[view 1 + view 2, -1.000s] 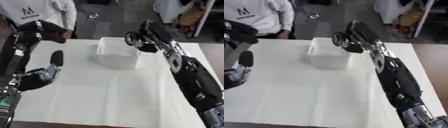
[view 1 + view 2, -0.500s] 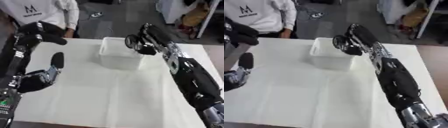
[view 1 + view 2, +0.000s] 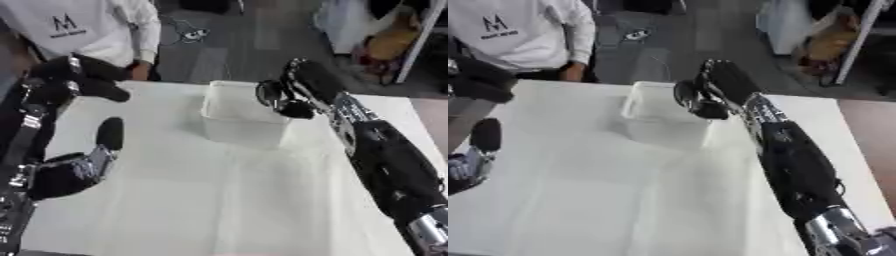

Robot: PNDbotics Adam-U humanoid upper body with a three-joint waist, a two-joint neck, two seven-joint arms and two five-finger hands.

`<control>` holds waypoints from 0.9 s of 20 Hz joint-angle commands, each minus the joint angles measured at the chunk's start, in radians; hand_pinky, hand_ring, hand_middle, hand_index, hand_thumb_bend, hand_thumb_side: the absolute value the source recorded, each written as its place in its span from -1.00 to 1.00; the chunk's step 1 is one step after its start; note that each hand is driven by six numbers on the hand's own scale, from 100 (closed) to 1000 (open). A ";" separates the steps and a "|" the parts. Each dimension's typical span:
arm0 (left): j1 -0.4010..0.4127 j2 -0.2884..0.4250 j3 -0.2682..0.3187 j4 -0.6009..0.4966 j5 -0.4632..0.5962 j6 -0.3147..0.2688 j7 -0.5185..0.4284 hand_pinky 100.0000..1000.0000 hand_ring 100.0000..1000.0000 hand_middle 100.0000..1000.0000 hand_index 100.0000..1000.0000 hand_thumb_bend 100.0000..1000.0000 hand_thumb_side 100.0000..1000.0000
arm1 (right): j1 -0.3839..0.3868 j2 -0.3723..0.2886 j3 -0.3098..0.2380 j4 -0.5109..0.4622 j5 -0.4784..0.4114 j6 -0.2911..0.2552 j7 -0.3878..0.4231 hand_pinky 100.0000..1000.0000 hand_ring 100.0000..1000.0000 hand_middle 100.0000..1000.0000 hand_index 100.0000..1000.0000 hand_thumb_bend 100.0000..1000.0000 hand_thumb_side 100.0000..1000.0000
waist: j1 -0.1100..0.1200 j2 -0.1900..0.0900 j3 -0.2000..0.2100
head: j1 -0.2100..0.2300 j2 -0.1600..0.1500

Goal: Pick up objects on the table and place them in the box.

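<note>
Overhead, right hand (image 3: 293,95) curled above box (image 3: 241,120), fingers (image 3: 269,95) bent

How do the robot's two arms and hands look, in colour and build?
Both arms are mostly black and bulky. The right arm has a silver joint near the wrist and another at the lower edge; its right hand is black. The left hand is black with grey plates.
</note>
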 commanded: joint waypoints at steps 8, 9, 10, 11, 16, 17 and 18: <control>-0.030 0.029 0.001 -0.014 0.002 -0.010 0.001 0.06 -0.13 0.24 0.26 -0.78 0.04 | -0.044 -0.032 -0.019 0.019 0.042 0.014 -0.062 -1.00 -1.00 -1.00 -0.57 -1.00 0.38 | -0.005 0.000 0.017 | -0.005 -0.030; -0.030 0.029 0.001 -0.014 0.003 -0.010 0.001 0.06 -0.13 0.24 0.26 -0.78 0.04 | -0.044 -0.032 -0.020 0.018 0.042 0.012 -0.070 -1.00 -1.00 -1.00 -0.57 -1.00 0.38 | -0.006 0.000 0.017 | -0.006 -0.031; -0.031 0.029 0.001 -0.014 0.003 -0.010 0.001 0.06 -0.13 0.24 0.26 -0.78 0.04 | -0.044 -0.032 -0.020 0.020 0.041 0.009 -0.075 -1.00 -0.97 -1.00 -0.50 -1.00 0.39 | -0.006 0.001 0.018 | -0.005 -0.032; -0.031 0.029 0.001 -0.014 0.003 -0.010 0.001 0.06 -0.13 0.24 0.26 -0.78 0.04 | -0.044 -0.034 -0.020 0.022 0.042 0.005 -0.079 -1.00 -0.88 -0.94 -0.45 -1.00 0.37 | -0.007 0.002 0.018 | -0.005 -0.033; -0.030 0.030 0.001 -0.014 0.003 -0.011 0.000 0.06 -0.13 0.24 0.26 -0.78 0.04 | -0.046 -0.040 -0.022 0.029 0.052 0.001 -0.091 -1.00 -0.49 -0.45 -0.15 -1.00 0.37 | -0.009 0.003 0.020 | -0.004 -0.036; -0.031 0.030 0.001 -0.014 0.003 -0.011 0.000 0.06 -0.13 0.24 0.26 -0.78 0.04 | -0.047 -0.041 -0.022 0.031 0.054 0.003 -0.092 -1.00 -0.40 -0.35 -0.08 -1.00 0.42 | -0.009 0.004 0.020 | -0.004 -0.037; -0.031 0.030 0.001 -0.014 0.003 -0.011 0.000 0.06 -0.13 0.24 0.26 -0.78 0.04 | -0.047 -0.042 -0.023 0.033 0.057 0.005 -0.092 -1.00 -0.39 -0.34 -0.06 -1.00 0.42 | -0.010 0.004 0.021 | -0.003 -0.038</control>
